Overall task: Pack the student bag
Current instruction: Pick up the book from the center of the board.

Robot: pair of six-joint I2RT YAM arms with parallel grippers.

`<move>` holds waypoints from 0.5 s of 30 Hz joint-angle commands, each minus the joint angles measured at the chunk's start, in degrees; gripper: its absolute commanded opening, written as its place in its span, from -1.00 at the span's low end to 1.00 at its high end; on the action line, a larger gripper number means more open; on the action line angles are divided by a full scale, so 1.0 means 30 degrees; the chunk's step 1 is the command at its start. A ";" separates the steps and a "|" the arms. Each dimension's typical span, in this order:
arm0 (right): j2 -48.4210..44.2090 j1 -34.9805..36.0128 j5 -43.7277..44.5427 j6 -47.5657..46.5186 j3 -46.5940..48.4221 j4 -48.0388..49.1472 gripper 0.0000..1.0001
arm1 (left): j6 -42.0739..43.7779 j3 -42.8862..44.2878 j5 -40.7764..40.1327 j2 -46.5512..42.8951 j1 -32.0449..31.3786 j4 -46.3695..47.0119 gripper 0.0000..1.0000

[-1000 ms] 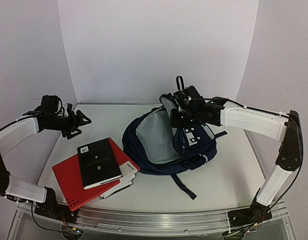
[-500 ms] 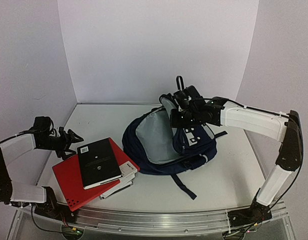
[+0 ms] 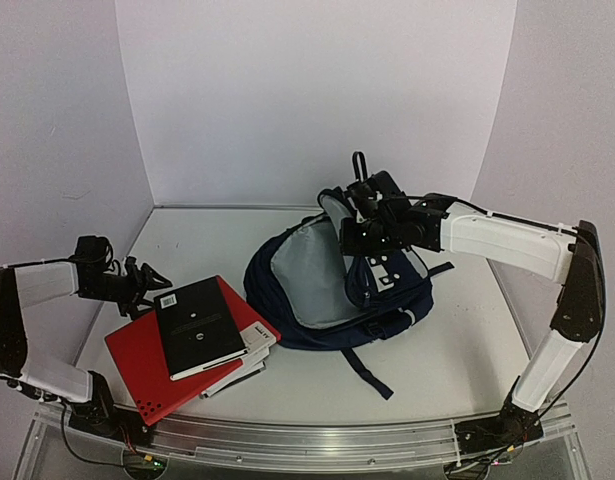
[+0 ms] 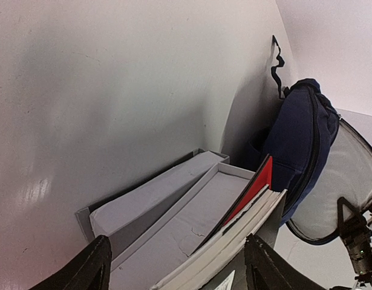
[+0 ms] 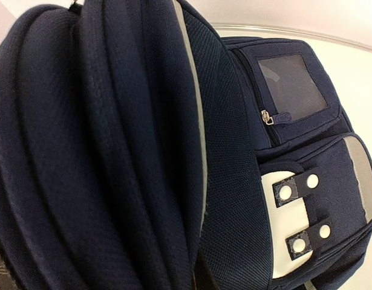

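**Student bag (image 3: 317,300) open on the bench (image 3: 437,350), right pincer (image 3: 355,222) on its rim, left pincer (image 3: 149,277) at the books.**
Top view: the bag lies right of centre with its grey-lined mouth facing left, and the right pincer is clamped on its raised far rim. The left pincer sits low at the left, just beside a black book (image 3: 197,325) lying on a red book (image 3: 147,365). Left wrist view: its fingers (image 4: 83,269) are spread wide and hold nothing; the books' edges lie between them, with the bag beyond. Right wrist view: navy fabric fills the frame, with white buckle tabs (image 5: 288,211) at the right.
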 commanded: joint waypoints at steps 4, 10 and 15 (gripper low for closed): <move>-0.0862 -0.0091 0.0807 -0.0245 0.1519 0.1940 -1.00 | 0.0064 0.0082 0.2474 0.0077 0.0045 0.2054 0.36; -0.0781 -0.0099 0.0783 -0.0337 0.1811 0.1703 -1.00 | -0.0275 -0.0157 0.2455 0.0431 0.0035 0.2214 0.24; -0.0775 -0.0097 0.0807 -0.0390 0.1901 0.1625 -1.00 | -0.0567 -0.0370 0.2568 0.1367 0.0039 0.2516 0.01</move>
